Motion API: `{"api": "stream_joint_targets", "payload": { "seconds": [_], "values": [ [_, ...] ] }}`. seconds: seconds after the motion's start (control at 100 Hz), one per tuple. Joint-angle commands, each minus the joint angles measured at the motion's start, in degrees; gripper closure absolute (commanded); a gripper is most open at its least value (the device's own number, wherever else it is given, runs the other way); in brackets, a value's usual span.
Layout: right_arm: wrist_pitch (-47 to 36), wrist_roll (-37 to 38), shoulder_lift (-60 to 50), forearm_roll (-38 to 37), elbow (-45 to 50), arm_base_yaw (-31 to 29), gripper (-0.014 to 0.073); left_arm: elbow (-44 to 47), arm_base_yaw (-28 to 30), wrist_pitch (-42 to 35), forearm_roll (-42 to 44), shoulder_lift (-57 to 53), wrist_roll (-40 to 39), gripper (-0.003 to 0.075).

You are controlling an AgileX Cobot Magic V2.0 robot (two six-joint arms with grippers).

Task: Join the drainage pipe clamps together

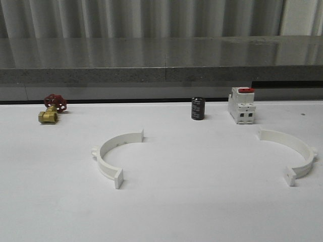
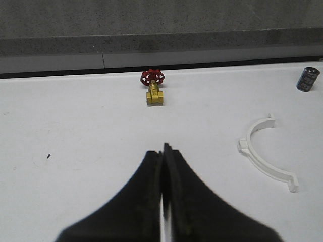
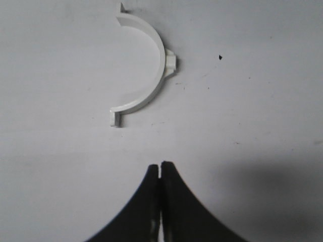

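Pipe clamp halves lie well apart on the white surface (image 1: 166,201), one (image 1: 117,154) at nine o'clock, the other (image 1: 292,154) at three, untouched, so each pressed-together hand (image 2: 163,151), (image 3: 160,168) must first open and reach its half.
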Motion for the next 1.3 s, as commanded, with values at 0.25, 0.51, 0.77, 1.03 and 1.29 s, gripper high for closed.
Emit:
{"api": "stream_joint_targets", "payload": {
  "seconds": [0.25,0.51,0.77,1.03,1.29],
  "values": [
    [-6.53,-0.47,6.83,-0.25,-1.93,0.16,0.0043,-1.40,0.15,-3.94,-0.48,0.28,0.19,0.0741],
    [-9.12,-0.59,15.67,-0.31,-5.94,0.50,0.0152,-1.40,0.15,-3.94,-0.48,0.28,0.19,0.0741],
    [-10.94,-1.25,29.71,-0.47,-12.80,1.67,0.0159,-1.40,0.15,-3.94,-0.48,0.28,0.19,0.0741],
    [-12.52,-1.25,38.24,-2.11,-17.89,1.67,0.0159,-1.40,0.15,-3.94,-0.48,0.28,0.19,0.0741],
    [-14.18,-1.25,42.74,-2.62,-18.72,1.67,0.0159,-1.40,0.15,-3.94,-0.48,0.28,0.19,0.0741]
  ]
}}
